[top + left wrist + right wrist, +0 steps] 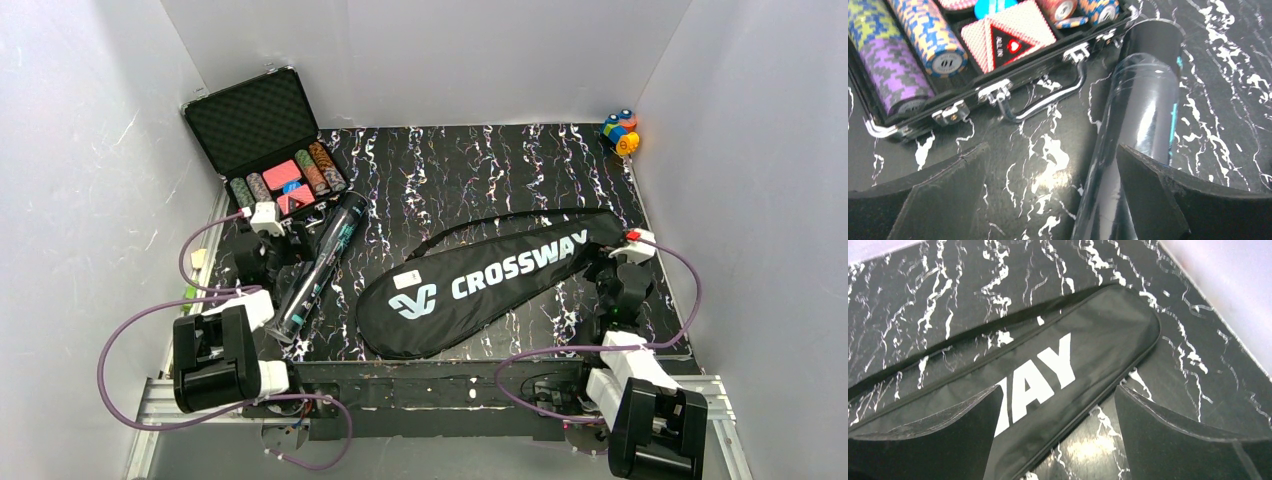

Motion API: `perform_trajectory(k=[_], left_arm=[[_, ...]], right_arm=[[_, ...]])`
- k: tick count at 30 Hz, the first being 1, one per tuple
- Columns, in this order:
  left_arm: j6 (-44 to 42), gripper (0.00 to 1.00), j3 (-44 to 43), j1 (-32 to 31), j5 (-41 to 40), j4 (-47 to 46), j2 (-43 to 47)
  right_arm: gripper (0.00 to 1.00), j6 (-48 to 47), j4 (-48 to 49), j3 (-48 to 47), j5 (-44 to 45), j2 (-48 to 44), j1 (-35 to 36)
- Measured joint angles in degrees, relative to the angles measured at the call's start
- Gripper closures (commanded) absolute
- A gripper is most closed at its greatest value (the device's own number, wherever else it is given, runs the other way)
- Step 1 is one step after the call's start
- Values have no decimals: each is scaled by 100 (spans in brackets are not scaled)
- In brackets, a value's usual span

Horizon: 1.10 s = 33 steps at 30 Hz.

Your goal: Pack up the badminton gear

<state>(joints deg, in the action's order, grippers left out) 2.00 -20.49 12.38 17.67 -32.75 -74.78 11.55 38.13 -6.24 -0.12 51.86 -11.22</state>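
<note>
The bag [490, 285] lies flat near the front edge of the table [480, 170]; the tube [318, 265] lies near the left edge; the left fingers [1153, 195] are open over it; the right fingers [948, 435] are open over the bag; next, probably, grab the tube.

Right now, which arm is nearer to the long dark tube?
Left. The left end effector hovers open over the tube; the right end effector is well away, over the narrow end of the CROSSWAY bag.

Top: high at near edge, whole table [480, 170]. Wrists: close, downward; left shares the tube [1143, 125], right the bag [1073, 340].
</note>
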Motion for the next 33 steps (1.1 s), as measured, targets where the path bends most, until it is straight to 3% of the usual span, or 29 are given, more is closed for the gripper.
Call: perform_trajectory(k=[8, 12, 20, 27, 33], left_arm=[[15, 2, 256, -520, -280, -1167, -129], [-37, 0, 295, -855, -546, -1998, -793], [-68, 0, 310, -1027, -929, -2293, -1086], [-74, 1, 310, -1027, -1014, -2308, -1088], [-74, 0, 310, -1027, -1025, -2299, -1088]], right_arm=[[9, -107, 743, 0, 105, 501, 352], [9, -308, 1113, 0, 136, 1012, 629], [9, -715, 2339, -7, 105, 2275, 881], [8, -723, 1718, -852, 166, 2496, 804], [8, -710, 1580, -885, 157, 2470, 743]])
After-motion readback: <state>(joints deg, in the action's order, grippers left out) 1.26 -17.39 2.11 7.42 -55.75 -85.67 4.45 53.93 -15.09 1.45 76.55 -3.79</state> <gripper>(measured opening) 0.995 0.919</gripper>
